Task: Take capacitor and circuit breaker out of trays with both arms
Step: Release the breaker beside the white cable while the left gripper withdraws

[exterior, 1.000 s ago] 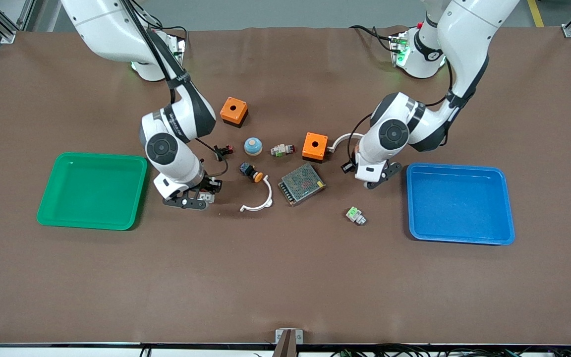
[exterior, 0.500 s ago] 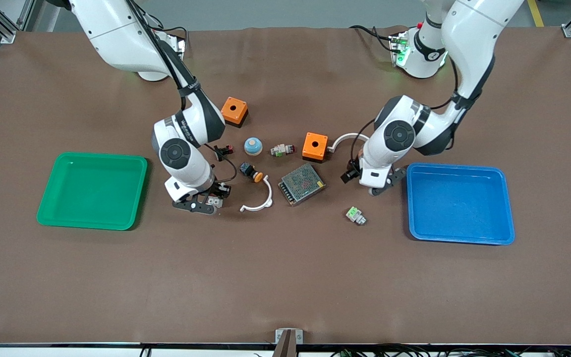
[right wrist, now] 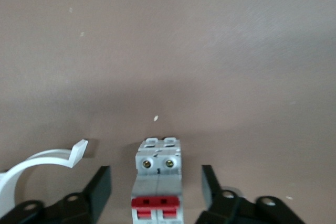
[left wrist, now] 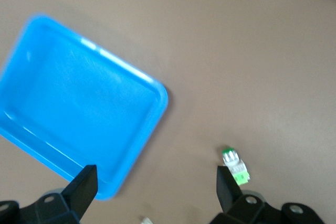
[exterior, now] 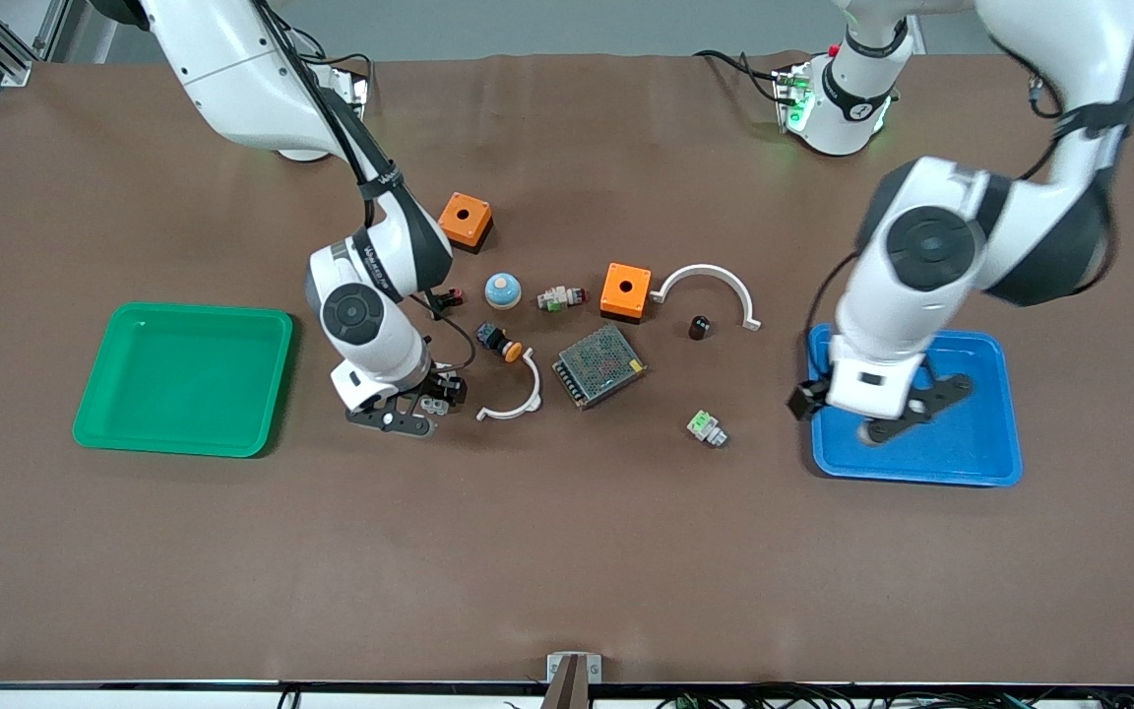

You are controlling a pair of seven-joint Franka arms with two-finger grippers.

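The breaker [right wrist: 157, 167], a white-grey block with red levers, lies on the brown mat [exterior: 567, 551] between my right gripper's [right wrist: 156, 183] open fingers, which do not touch it. In the front view the right gripper [exterior: 412, 408] is low over the breaker [exterior: 432, 403], between the green tray and a white arc. The capacitor [exterior: 698, 327], a tiny black cylinder, stands alone on the mat beside the larger white arc [exterior: 707, 286]. My left gripper [exterior: 912, 409] is open and empty over the blue tray [exterior: 980, 463], which also shows in the left wrist view [left wrist: 79, 108] beyond the gripper [left wrist: 155, 182].
The green tray [exterior: 183, 379] lies at the right arm's end. Two orange boxes [exterior: 465, 220] [exterior: 625, 290], a mesh-covered box [exterior: 599, 365], an orange-capped button [exterior: 498, 341], a blue-domed part [exterior: 503, 290], a small white arc [exterior: 513, 399] and a green-topped part [exterior: 706, 427] [left wrist: 234, 163] crowd the middle.
The left arm has swung up and away from beside the orange box to over the blue tray, uncovering the capacitor on the mat. The right gripper has edged toward the small white arc.
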